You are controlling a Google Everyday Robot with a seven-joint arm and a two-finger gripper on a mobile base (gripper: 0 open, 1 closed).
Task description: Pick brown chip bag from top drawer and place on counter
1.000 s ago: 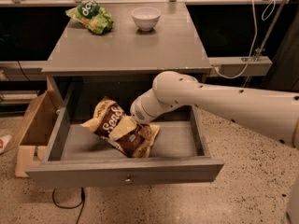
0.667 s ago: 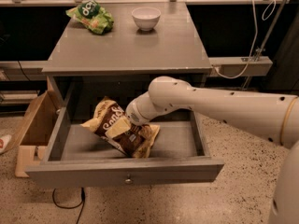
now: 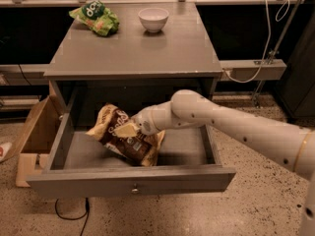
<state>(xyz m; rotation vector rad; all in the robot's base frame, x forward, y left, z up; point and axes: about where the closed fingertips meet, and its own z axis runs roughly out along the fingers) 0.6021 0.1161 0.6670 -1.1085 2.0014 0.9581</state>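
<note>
Currently the top drawer (image 3: 133,180) stands pulled out of the grey cabinet. It is a wide, shallow tray with a flat matte front panel and one small round metal knob (image 3: 134,190) at mid-width.

The brown chip bag (image 3: 132,150) lies inside the drawer, left of centre on the floor panel, tilted with its upper end toward the back-left. Its material is crinkly foil, dark brown with cream-yellow edges and pale script lettering, and its surface is creased and puffed.

The gripper (image 3: 129,129) is down in the drawer, touching the upper face of the bag. Whether it has closed on the bag cannot be told from this view. The arm (image 3: 236,127) is smooth off-white with rounded shells dotted with small dark marks. It enters from the right and crosses over the drawer's right side.

The counter (image 3: 138,48) is a flat, smooth grey rectangle, wider than the drawer. At its back-left corner lies a crumpled green chip bag (image 3: 96,17). A white round bowl (image 3: 153,18) sits upright near the back edge, apart from that bag.

A cardboard box (image 3: 34,132) stands on the speckled floor (image 3: 256,205), just beside the drawer's left wall.
</note>
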